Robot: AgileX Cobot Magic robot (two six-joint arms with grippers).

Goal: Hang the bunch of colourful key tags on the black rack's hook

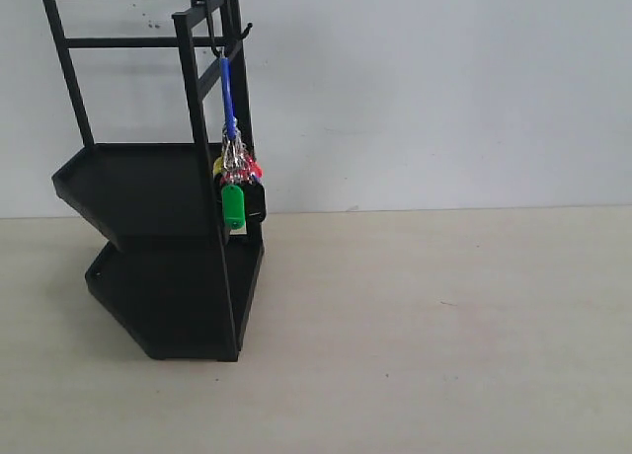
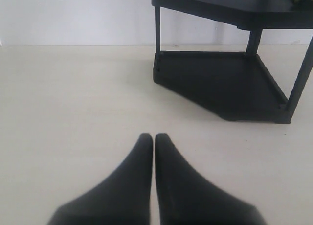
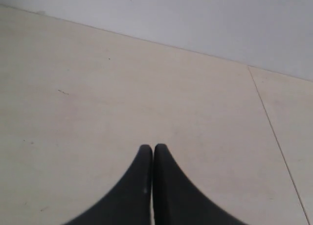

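Black and pinched tip to tip on nothing, my left tool (image 2: pixel 153 137) sits low over the pale surface (image 2: pixel 63 98), facing the foot of the rack (image 2: pixel 220 83). My right tool (image 3: pixel 152 147) is likewise closed and empty over bare surface. Neither shows in the exterior view, which I read as both held clear so nothing knocks the load. The key tags (image 1: pixel 235 183) hang by their blue loop (image 1: pixel 228 94) from the hook (image 1: pixel 232 39) at the rack's top corner, dangling against the frame, so I judge the job done.

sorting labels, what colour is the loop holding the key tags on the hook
Blue. The loop shows best in the exterior view, hanging from the hook.
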